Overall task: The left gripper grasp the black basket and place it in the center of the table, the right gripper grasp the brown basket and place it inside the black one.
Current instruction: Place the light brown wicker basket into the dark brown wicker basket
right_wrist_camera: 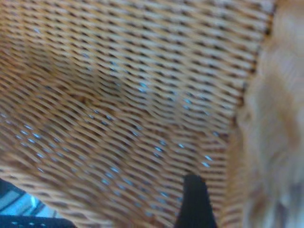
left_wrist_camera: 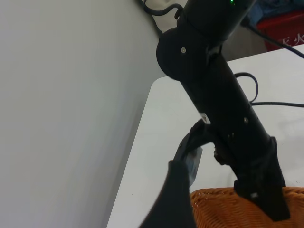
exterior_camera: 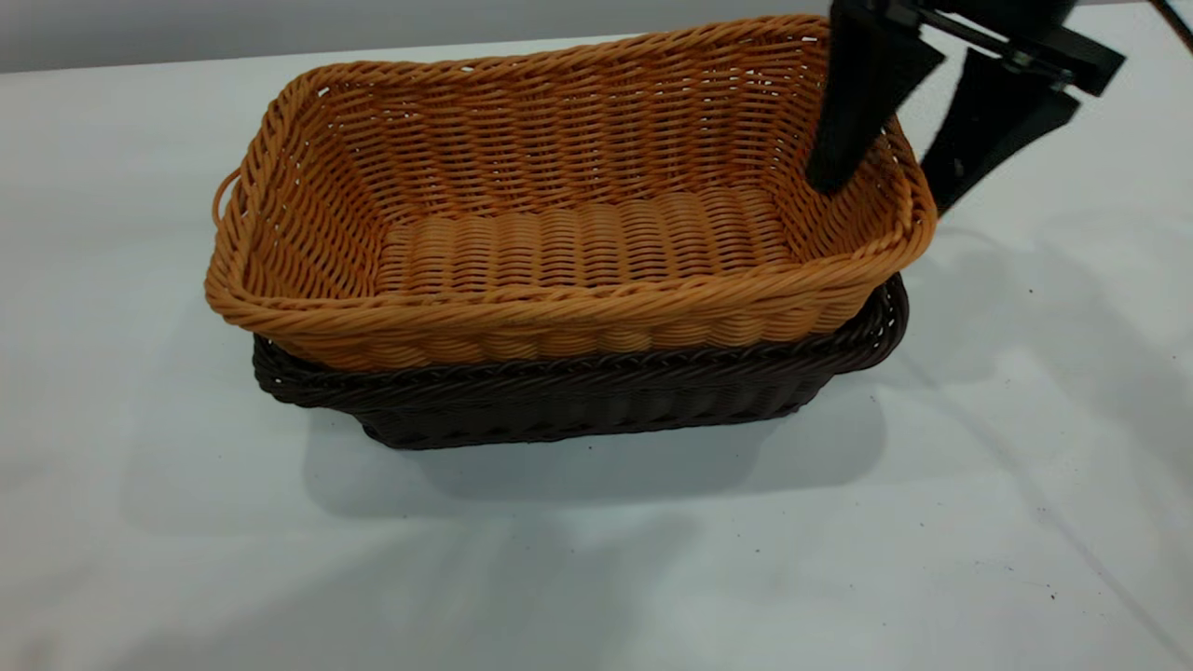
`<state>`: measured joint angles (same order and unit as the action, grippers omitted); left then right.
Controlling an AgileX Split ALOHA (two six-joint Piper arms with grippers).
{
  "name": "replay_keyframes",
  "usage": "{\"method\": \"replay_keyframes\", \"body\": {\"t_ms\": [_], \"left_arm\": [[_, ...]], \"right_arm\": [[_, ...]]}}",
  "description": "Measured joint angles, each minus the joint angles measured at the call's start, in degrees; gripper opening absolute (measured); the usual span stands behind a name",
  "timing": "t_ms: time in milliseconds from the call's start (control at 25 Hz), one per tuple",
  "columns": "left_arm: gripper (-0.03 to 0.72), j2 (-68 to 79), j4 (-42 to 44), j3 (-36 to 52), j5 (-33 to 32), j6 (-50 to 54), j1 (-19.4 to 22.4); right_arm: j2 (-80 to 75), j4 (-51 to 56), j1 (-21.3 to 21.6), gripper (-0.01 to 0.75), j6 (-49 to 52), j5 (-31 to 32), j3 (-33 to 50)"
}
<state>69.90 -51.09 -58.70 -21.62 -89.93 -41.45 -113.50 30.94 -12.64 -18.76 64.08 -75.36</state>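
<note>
The brown basket (exterior_camera: 559, 224) sits nested inside the black basket (exterior_camera: 578, 396) in the middle of the table (exterior_camera: 140, 466), tilted slightly so its right end rides higher. My right gripper (exterior_camera: 890, 186) comes down from the top right and straddles the brown basket's right rim, one finger inside and one outside, spread wider than the rim. The right wrist view is filled by the brown weave (right_wrist_camera: 123, 95). My left gripper is outside the exterior view. Its wrist view shows the right arm (left_wrist_camera: 223, 104) above the brown basket (left_wrist_camera: 223, 209).
Bare tabletop surrounds the baskets, with small dark specks at the front right (exterior_camera: 1053, 595). The table's far corner (left_wrist_camera: 159, 83) meets a grey wall. A red crate (left_wrist_camera: 285, 28) and cables lie beyond the table.
</note>
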Motion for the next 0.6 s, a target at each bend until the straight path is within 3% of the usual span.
{"method": "replay_keyframes", "body": {"t_ms": [600], "left_arm": [[0.608,0.00,0.00,0.00,1.17,0.00,0.11]], "right_arm": [[10.33,-1.55,0.00,0.484,0.05,-0.09,0.05]]}}
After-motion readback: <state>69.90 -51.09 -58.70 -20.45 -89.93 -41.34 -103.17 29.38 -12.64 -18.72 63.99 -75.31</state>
